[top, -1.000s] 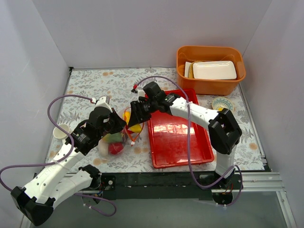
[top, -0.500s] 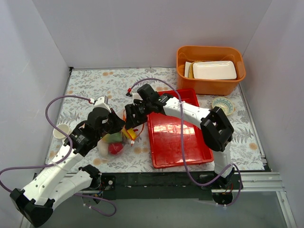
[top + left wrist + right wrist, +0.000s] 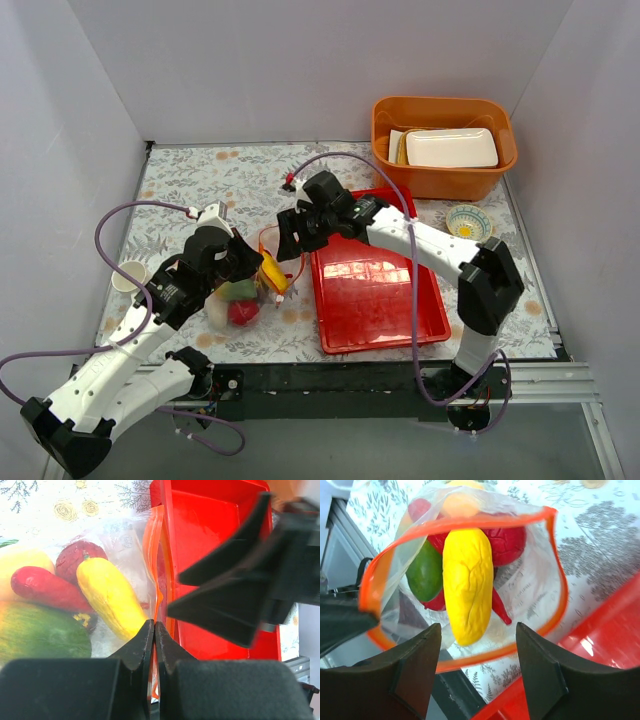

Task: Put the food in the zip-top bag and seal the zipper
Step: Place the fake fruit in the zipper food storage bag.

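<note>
While the left gripper (image 3: 154,625) is pinching the orange-red plastic zipper strip (image 3: 470,525), jaws pressed together on it, the right gripper (image 3: 291,236) is hovering at the left edge of the red rectangular plastic tray (image 3: 380,290), jaws apart, gripping nothing. The clear crinkly plastic zip-top bag (image 3: 535,595) is lying just left of the tray, mouth gaping. The yellow, red and green plastic toy food (image 3: 467,590) is sitting inside it.

left gripper (image 3: 154,630) pinched the rim of the zip-top bag (image 3: 534,591), jaws together | right gripper (image 3: 476,630) hovered over that bag's mouth, jaws spread wide
</note>
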You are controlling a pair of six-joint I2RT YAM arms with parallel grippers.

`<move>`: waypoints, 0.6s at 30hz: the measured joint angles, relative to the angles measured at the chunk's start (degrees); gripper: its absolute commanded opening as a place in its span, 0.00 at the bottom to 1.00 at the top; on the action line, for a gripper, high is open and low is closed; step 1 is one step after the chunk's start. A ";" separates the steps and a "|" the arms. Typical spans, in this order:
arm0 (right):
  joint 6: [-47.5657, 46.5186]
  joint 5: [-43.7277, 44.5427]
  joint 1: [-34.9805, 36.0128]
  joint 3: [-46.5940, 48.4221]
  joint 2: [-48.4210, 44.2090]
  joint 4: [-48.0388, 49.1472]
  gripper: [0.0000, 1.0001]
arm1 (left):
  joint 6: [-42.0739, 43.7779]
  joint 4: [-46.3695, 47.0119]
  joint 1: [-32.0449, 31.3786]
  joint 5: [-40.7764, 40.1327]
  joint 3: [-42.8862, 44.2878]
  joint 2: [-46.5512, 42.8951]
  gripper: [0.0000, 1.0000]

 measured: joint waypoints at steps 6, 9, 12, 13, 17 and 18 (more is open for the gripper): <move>1.99 7.74 -0.28 -2.38 -5.31 0.07 0.59 | 0.02 -0.02 0.00 0.00 0.00 0.00 0.00; 3.04 9.97 -0.59 -4.35 -5.31 -0.02 0.57 | 0.00 -0.04 0.00 -0.04 0.00 -0.17 0.00; 4.07 10.93 -0.81 -6.19 -5.05 -0.61 0.57 | -0.04 -0.15 0.00 -0.11 0.00 -0.81 0.00; 4.26 11.30 -0.94 -6.43 -4.90 -0.70 0.57 | -0.07 -0.24 0.00 -0.17 0.00 -1.03 0.00; 4.94 12.00 -1.18 -6.47 -4.33 -0.92 0.57 | -0.09 -0.55 0.00 -0.46 0.00 -1.18 0.00; 5.14 12.07 -1.18 -6.47 -4.22 -0.85 0.57 | -0.09 -0.68 0.00 -0.48 0.00 -1.18 0.00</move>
